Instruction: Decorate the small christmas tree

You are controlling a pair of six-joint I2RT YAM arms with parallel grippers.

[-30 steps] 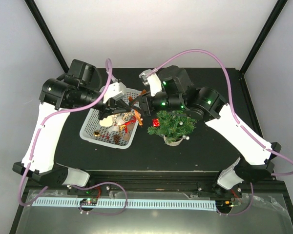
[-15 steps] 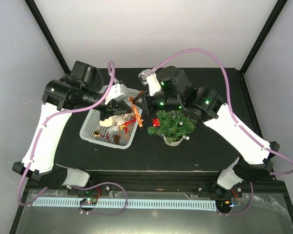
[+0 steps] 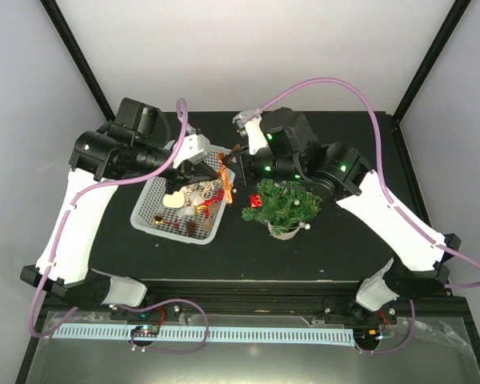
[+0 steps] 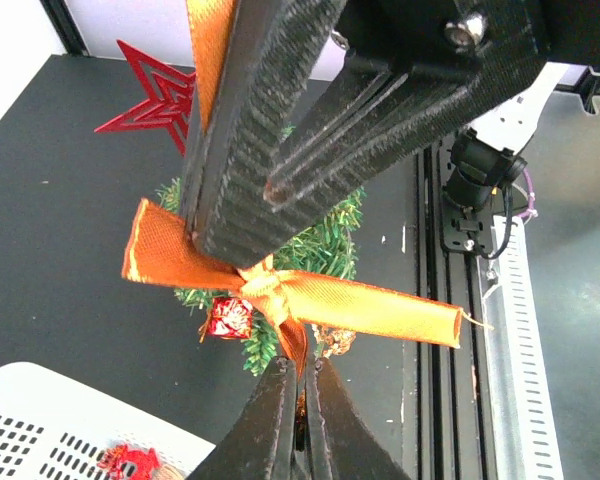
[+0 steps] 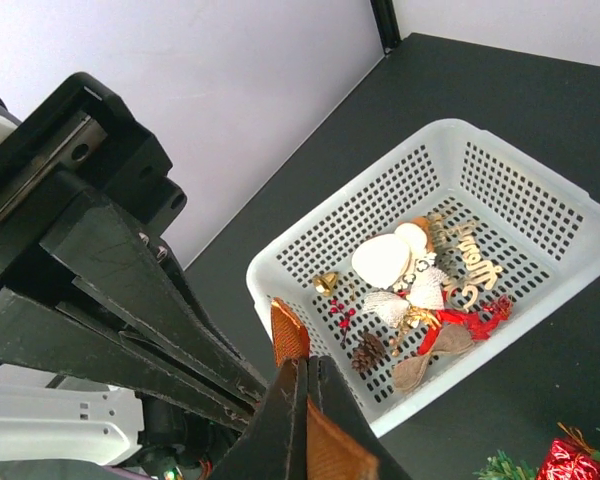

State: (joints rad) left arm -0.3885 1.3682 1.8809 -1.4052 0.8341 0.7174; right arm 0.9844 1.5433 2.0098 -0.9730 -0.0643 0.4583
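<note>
CHANGE: your right gripper [image 5: 302, 372], half open a second ago, is now pinching the orange ribbon bow [image 4: 380, 312]; your left gripper [image 4: 298, 372] is still clamping its tail | TREE: the small christmas tree [image 3: 286, 203] is standing upright, long axis vertical, tip pointing up; sitting at 3 o'clock of the white basket [image 3: 143, 210]

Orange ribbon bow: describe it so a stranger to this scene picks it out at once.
Find the white mesh basket left of the small christmas tree. Over the basket's tree-side edge both arms' fingers pinch the orange ribbon bow. It alone is bright orange, with flat fabric tails, unlike the red ornaments nearby.
</note>
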